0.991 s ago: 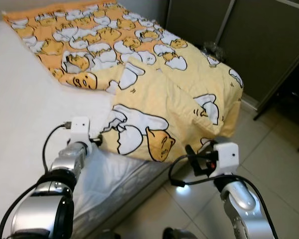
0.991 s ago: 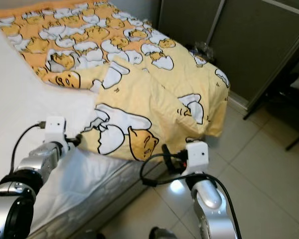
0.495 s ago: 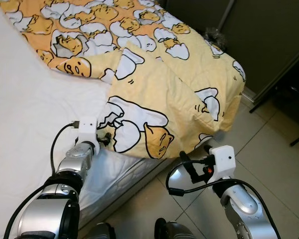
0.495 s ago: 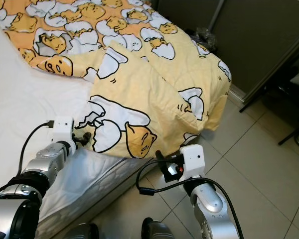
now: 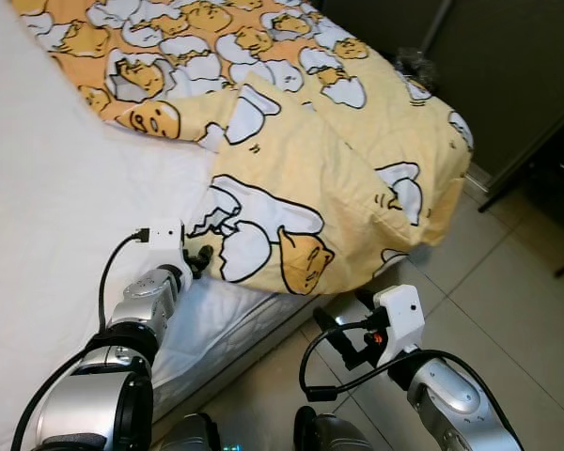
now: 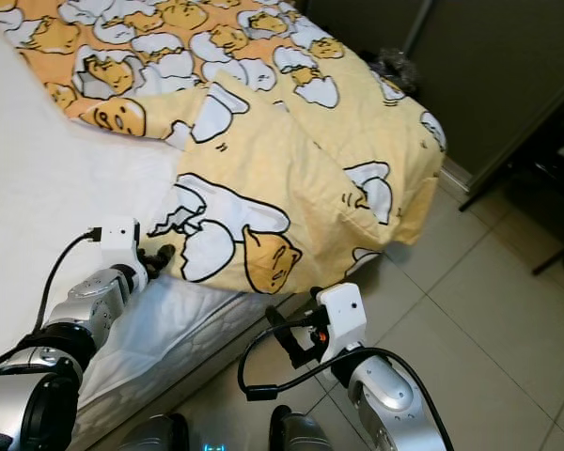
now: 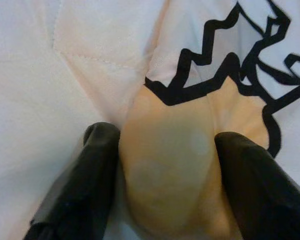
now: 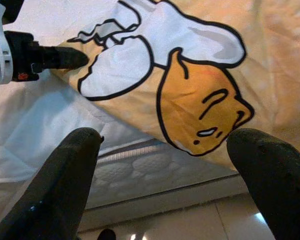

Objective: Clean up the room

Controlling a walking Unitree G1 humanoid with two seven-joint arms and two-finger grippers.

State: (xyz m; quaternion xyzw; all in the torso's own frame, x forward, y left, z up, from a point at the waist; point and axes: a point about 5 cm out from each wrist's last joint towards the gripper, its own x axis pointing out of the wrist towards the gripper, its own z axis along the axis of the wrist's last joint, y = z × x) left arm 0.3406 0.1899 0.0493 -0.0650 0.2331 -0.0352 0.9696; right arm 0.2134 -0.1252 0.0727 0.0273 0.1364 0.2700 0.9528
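Your left hand (image 5: 199, 260) stays open around the yellow blanket (image 5: 310, 178) edge at the bed (image 5: 47, 197) | your right hand (image 5: 343, 340), fingers spread, has dropped lower beside the mattress.

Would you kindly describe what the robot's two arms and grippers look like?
Both arms are jointed silver metal with black collars. Each wrist carries a white boxy camera housing with a looping black cable. The left gripper and right gripper each have two long black fingers; a small red mark shows on the right.
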